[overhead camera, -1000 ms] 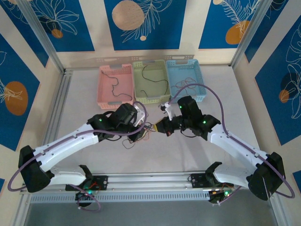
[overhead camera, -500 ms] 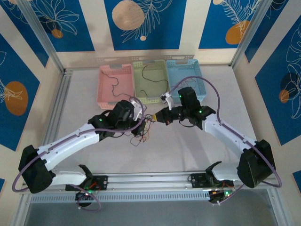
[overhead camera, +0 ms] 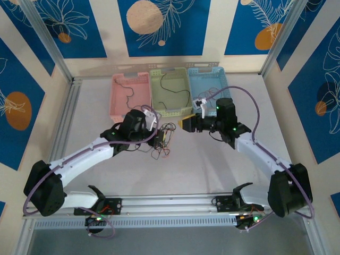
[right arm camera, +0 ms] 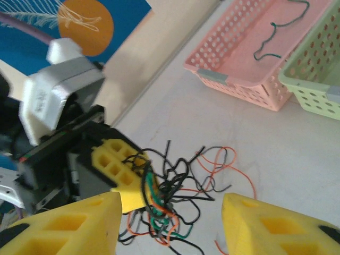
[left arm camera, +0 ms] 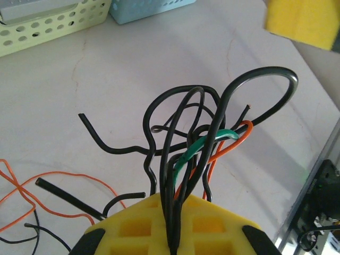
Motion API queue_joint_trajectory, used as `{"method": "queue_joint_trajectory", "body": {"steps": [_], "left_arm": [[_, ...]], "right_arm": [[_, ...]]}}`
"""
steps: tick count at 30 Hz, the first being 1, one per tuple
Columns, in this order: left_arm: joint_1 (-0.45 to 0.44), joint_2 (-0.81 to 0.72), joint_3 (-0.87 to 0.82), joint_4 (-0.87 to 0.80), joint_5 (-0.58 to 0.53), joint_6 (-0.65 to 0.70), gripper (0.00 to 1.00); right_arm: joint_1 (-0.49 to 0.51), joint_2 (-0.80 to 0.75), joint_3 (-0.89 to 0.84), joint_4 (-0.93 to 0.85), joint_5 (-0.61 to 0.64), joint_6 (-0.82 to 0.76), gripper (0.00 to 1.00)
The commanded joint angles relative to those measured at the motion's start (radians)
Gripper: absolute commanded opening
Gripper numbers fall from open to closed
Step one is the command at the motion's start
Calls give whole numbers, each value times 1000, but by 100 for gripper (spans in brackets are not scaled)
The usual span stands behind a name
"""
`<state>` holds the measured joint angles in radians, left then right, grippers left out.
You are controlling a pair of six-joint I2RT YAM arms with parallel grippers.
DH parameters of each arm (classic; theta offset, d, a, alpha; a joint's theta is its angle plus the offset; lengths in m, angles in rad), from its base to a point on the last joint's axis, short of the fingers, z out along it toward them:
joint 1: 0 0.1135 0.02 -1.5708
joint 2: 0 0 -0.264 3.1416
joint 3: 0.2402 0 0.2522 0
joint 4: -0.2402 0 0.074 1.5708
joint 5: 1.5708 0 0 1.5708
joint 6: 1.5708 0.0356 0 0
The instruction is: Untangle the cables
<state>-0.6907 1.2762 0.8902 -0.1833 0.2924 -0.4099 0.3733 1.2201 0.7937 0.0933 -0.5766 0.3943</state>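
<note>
Black, orange and green cables [left arm camera: 196, 138] clamped in left gripper [left arm camera: 172, 241]; right gripper [right arm camera: 170, 204] jaws apart, empty. Separation step, apparently: next, pinch one strand ahead.

Thin cables [left arm camera: 183, 154] in smooth, glossy plastic sheathing (black, orange, one green) catch the light above a pale, matt counter [left arm camera: 106, 69] with faint scuffs. The left gripper [left arm camera: 172, 218] and right gripper [right arm camera: 170, 223] wear yellow waffle-moulded pads with a dull, slightly grainy finish. At twelve o'clock on the counter, a perforated pink plastic basket [overhead camera: 131, 76], a pale green plastic basket [overhead camera: 169, 70] and a light blue plastic basket [overhead camera: 210, 69] show a soft satin sheen. The white arm shells [overhead camera: 79, 159] look like smooth, glossy plastic with matt black joints. Brushed-metal rails [overhead camera: 170, 204] run along six o'clock.
</note>
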Motion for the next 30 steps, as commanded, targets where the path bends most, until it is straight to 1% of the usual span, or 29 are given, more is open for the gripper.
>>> {"method": "queue_joint_trajectory", "body": {"steps": [1,8,11,14,20,23,25,27,30], "left_arm": [[29,-51,-18,95,98,-29,0],[57,-127,-54,137,173,-80,0],[61,-160,-62,135,181,-102,0],[60,-190,-68,128,180,-112,0],[61,-240,-71,94,176,-107,0],[62,-250,-74,90,175,-104,0],[63,-254,-71,78,171,-102,0],[63,-267,-76,76,166,-103,0],[63,-280,-78,70,164,-102,0]], "right_arm": [[5,-41,-51,160,-53,47,53],[61,-51,-106,262,-98,50,46],[105,-34,-93,251,-108,13,46],[139,-7,-99,282,-125,13,48],[180,33,-57,211,-100,-35,48],[181,43,-58,234,-123,-18,42],[183,49,-53,235,-126,-17,35],[183,51,-54,235,-134,-15,29],[187,52,-57,253,-139,-4,28]]}}
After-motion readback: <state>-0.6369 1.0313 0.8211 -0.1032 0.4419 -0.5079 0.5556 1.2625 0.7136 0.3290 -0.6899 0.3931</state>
